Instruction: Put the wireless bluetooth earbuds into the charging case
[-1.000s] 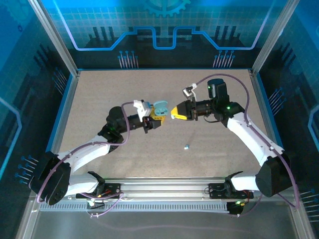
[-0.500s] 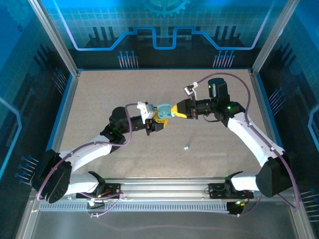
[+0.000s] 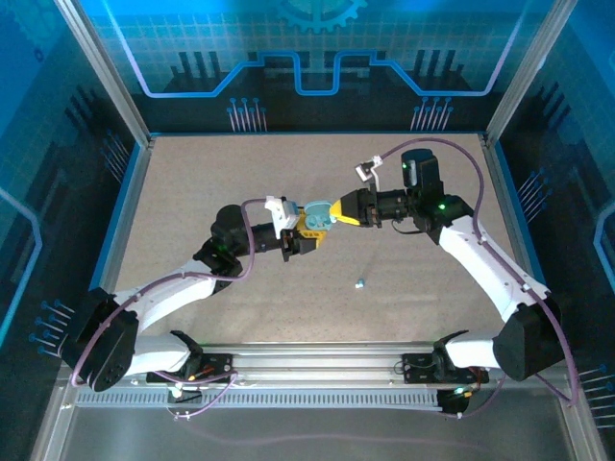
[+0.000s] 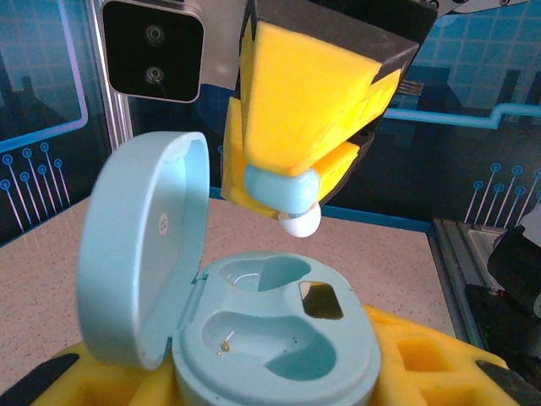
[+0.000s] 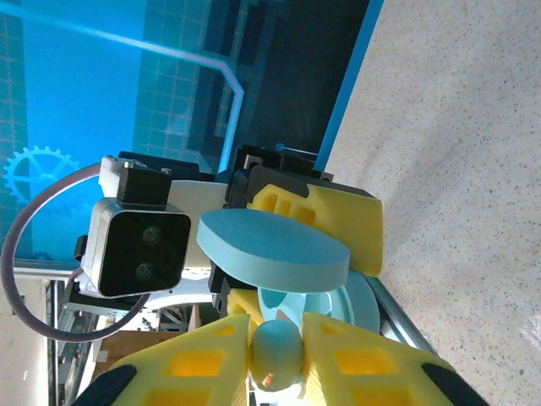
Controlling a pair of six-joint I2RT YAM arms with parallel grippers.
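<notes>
My left gripper [image 3: 306, 230] is shut on the light blue charging case [image 3: 314, 212], held in mid-air over the table. Its lid [image 4: 144, 254] stands open and both wells [image 4: 279, 338] are bare. My right gripper [image 3: 334, 217] is shut on a light blue earbud [image 4: 286, 193] with a white tip. That earbud hangs just above the case's far well, not touching it. In the right wrist view the earbud [image 5: 276, 355] sits pinched between the yellow pads [image 5: 363, 355], with the case lid [image 5: 272, 245] right beyond. Another light blue earbud [image 3: 359, 283] lies on the table.
The beige table [image 3: 192, 182] has a blue raised border and an aluminium frame. Glass walls stand at the back and both sides. The loose earbud lies in front of the two grippers, nearer the arm bases.
Over the last second my right gripper stayed nearly still with the earbud. My left gripper shifted slightly right, bringing the open case toward it. Both have been nearly still for the last half second.
</notes>
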